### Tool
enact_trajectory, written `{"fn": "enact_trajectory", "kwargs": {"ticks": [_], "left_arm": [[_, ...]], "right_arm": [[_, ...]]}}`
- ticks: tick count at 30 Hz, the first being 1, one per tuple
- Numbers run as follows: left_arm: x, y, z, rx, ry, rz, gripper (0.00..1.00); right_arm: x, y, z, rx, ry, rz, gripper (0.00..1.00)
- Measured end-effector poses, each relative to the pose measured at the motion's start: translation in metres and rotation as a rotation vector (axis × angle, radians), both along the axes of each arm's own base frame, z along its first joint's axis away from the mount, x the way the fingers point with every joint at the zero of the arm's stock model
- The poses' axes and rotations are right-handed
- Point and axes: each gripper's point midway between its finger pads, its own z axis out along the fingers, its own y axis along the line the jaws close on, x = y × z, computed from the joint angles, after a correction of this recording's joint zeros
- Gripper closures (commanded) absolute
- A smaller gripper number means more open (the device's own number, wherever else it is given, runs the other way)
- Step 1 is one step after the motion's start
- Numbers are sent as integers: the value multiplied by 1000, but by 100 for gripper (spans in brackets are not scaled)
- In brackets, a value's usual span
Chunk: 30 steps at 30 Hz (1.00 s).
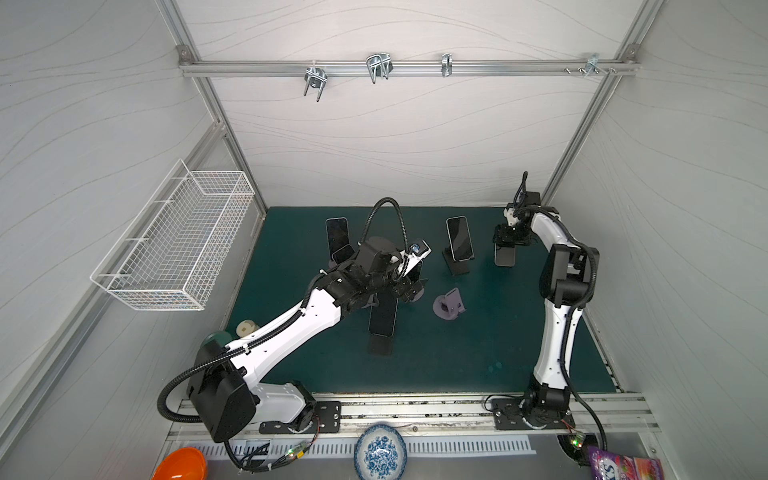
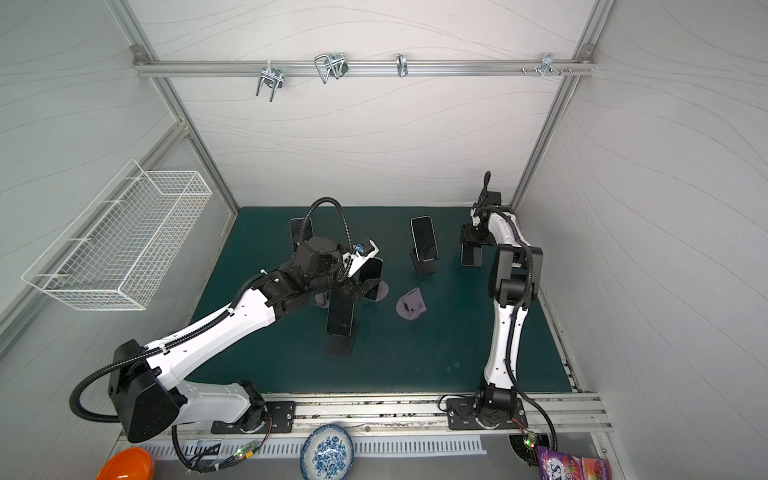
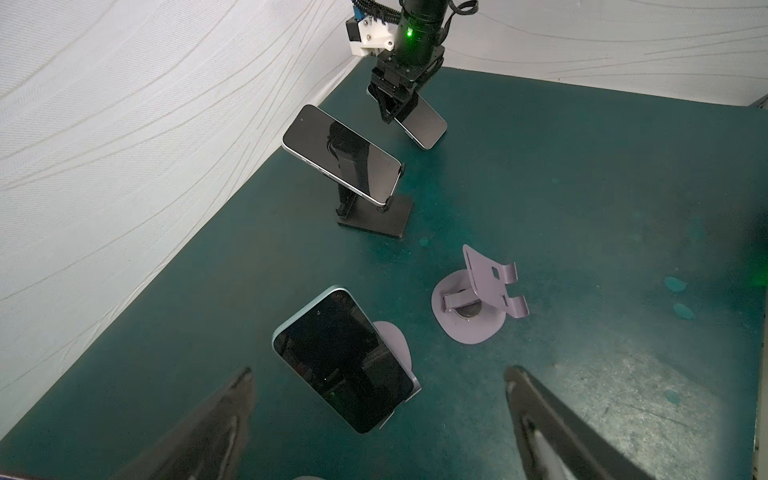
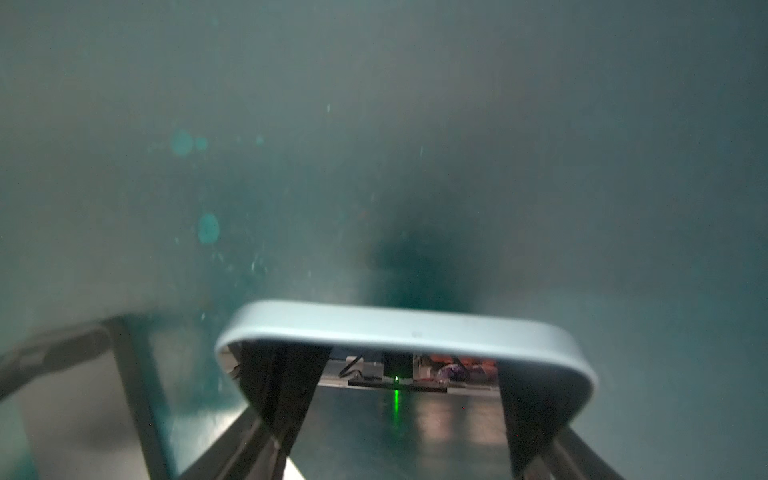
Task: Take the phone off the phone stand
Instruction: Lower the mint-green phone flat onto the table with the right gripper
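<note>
Item: phone point(image 3: 345, 357), leaning portrait on lilac stand point(image 3: 395, 336), 10 o'clock of empty stand point(image 2: 411, 305) in a top view; left gripper point(image 3: 380, 370) spread, just before it (nearer arm); right gripper point(image 3: 392, 112) pinches second phone point(image 3: 424, 124).

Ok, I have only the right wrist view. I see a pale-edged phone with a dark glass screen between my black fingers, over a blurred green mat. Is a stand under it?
Observer: No. The left wrist view shows the right gripper holding that phone tilted, with only bare green mat under it.
Operator: Which stand is free then?
Observer: The round-based lilac plastic stand near mid-mat holds nothing.
Operator: And the left gripper?
Observer: The left gripper is open, facing a dark-screened phone on another lilac stand.
</note>
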Motion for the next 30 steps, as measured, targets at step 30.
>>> {"fn": "enact_trajectory", "kwargs": {"ticks": [30], "left_arm": [[7, 1, -1, -20, 13, 47, 6]], "right_arm": [[32, 3, -5, -36, -23, 11, 69]]}}
